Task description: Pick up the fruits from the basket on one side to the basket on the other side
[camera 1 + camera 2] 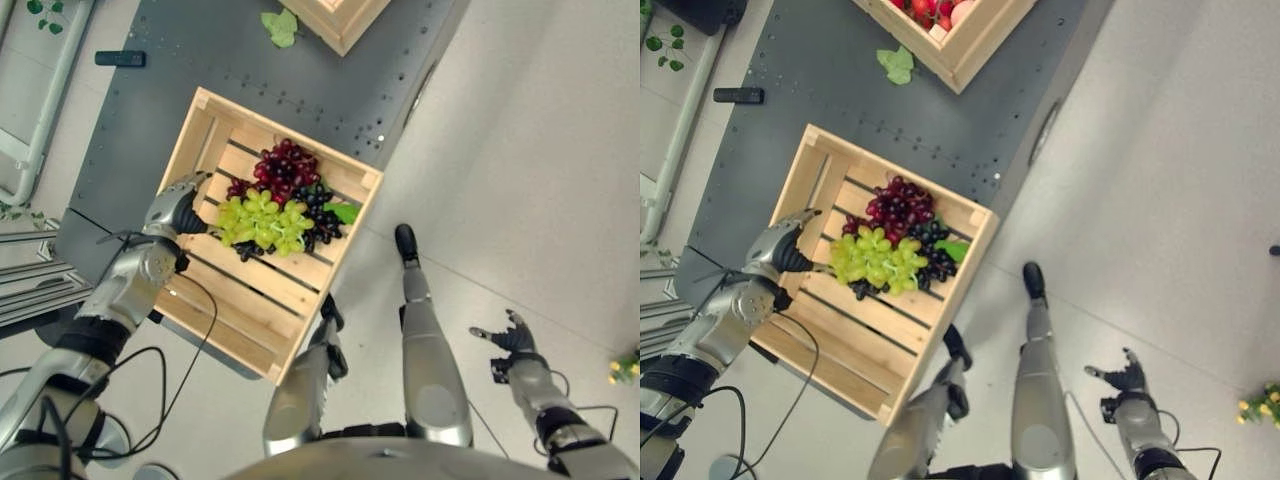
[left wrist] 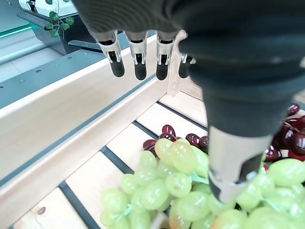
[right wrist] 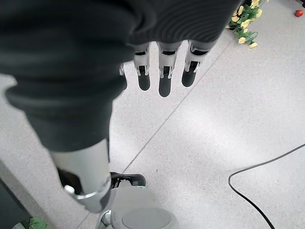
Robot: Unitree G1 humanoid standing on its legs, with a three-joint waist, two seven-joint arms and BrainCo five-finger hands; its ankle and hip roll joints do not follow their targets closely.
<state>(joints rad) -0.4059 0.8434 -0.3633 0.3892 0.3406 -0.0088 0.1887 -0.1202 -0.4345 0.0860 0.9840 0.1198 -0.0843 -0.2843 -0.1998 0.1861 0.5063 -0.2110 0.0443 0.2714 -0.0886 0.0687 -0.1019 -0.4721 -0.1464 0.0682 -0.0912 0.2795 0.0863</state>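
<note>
Three grape bunches are found in the near wooden crate (image 1: 262, 345): a green bunch (image 1: 262, 222), a dark red bunch (image 1: 284, 166) on its far side, and a black bunch (image 1: 318, 215) toward the crate's right wall. All three rest on the slats. A second crate (image 1: 958, 48), lying beyond the near crate on the grey table (image 1: 805, 70), is seen to hold some red and pinkish fruit already. The transfer is judged partly done at most, with all the grapes still to be moved.

The left hand (image 1: 176, 208) is placed inside the near crate, just beside the green bunch on its left. In the left wrist view the fingers (image 2: 138, 59) are extended above the slats and the thumb (image 2: 233, 167) is lowered against the green grapes; nothing is enclosed, so no grasp is recorded yet.

The right hand (image 1: 508, 336) is held over the floor, well apart from the near crate on its right, fingers relaxed and empty.
</note>
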